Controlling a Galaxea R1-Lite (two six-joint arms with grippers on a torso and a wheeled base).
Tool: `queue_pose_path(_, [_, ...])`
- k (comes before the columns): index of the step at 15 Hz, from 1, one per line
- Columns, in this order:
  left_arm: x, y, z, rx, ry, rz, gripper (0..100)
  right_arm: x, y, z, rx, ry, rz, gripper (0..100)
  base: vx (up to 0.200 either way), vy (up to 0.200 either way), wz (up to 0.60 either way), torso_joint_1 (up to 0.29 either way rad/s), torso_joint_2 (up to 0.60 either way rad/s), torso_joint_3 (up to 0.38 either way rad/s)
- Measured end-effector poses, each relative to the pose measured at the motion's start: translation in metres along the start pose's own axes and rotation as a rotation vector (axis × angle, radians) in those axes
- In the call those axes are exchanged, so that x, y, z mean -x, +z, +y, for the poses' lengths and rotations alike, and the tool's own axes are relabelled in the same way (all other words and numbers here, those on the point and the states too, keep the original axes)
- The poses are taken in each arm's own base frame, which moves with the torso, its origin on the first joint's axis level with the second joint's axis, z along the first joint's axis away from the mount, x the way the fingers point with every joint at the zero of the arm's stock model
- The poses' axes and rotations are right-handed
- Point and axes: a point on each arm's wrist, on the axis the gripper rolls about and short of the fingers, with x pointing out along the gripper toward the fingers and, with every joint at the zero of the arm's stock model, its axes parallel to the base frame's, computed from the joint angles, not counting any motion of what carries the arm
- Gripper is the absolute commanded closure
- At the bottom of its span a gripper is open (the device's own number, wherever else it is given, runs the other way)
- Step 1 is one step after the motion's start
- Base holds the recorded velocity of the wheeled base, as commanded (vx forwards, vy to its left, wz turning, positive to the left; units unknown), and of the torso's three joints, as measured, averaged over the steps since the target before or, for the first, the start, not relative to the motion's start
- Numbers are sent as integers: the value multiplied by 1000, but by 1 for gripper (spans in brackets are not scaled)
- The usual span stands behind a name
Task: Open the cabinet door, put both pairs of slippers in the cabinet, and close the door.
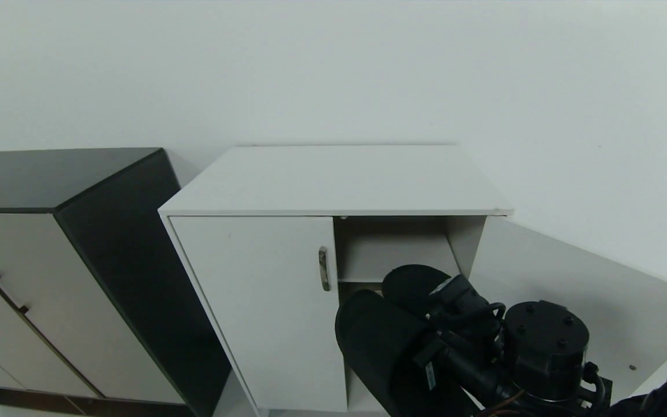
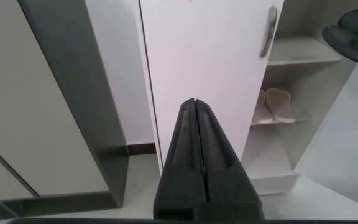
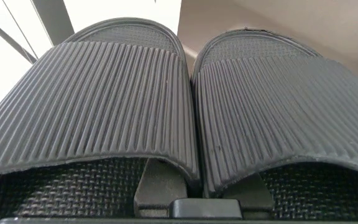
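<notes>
Black slippers [image 1: 380, 339], pinched by the right end effector [image 3: 199, 198] before the open right side of the white cabinet [image 1: 333, 179], could snag its shelf [image 1: 385, 258] and slip free; left end effector [image 2: 194, 109] closed, empty.

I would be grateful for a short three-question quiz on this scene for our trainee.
1. True or false: the right gripper holds the black slippers.
2. What already lies inside the cabinet? A) pale slippers B) a box C) a bag
3. Fill in: the left gripper is ____ (open or shut).
Key: 1 true; 2 A; 3 shut.
</notes>
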Motion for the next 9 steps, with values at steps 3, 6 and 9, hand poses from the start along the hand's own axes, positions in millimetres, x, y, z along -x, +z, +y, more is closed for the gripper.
queue_pose_path(3, [0, 0, 0, 0, 0, 0, 100, 0, 0, 0, 1, -1, 2, 100, 0, 0, 0, -178, 494, 313])
queue_pose_path(6, [0, 0, 0, 0, 0, 0, 100, 1, -1, 1, 4, 3, 6, 100, 0, 0, 0, -155, 483, 323])
queue_pose_path(9, [0, 0, 0, 0, 0, 0, 100, 1, -2, 1, 5, 3, 8, 100, 0, 0, 0, -139, 465, 328])
